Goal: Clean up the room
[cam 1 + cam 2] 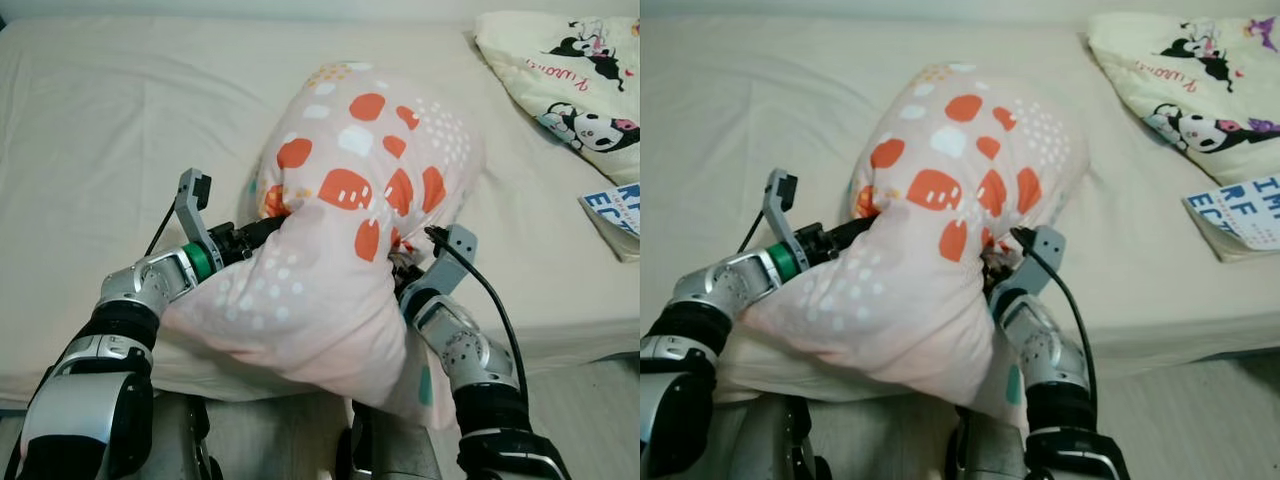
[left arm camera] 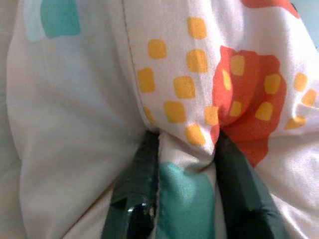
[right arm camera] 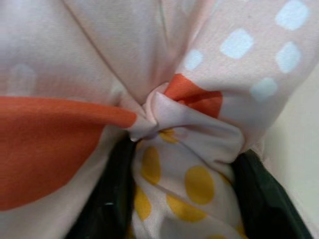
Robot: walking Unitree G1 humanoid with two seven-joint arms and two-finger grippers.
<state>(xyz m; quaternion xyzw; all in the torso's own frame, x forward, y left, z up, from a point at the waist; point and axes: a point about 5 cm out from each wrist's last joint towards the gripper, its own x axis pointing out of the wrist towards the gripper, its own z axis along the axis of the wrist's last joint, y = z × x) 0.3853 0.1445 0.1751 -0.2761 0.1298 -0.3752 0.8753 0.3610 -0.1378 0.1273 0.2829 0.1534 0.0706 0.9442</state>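
A pale pink pillow [image 1: 345, 230] with orange, white and teal patches lies on the bed, its near end sticking out over the near edge. My left gripper [image 1: 262, 228] pinches its left side, and the left wrist view has a bunch of fabric [image 2: 187, 149] squeezed between the black fingers [image 2: 137, 184]. My right gripper [image 1: 400, 270] is shut on the pillow's right side, where a knot of cloth [image 3: 174, 124] sits between its fingers [image 3: 259, 194]. The fingertips of both are buried in the fabric.
A cream cartoon-print pillow [image 1: 575, 75] lies at the bed's far right corner. A blue-and-white book [image 1: 615, 215] rests by the right edge of the bed. Beige sheet stretches open to the left and behind the held pillow. Grey floor [image 1: 590, 410] lies at the lower right.
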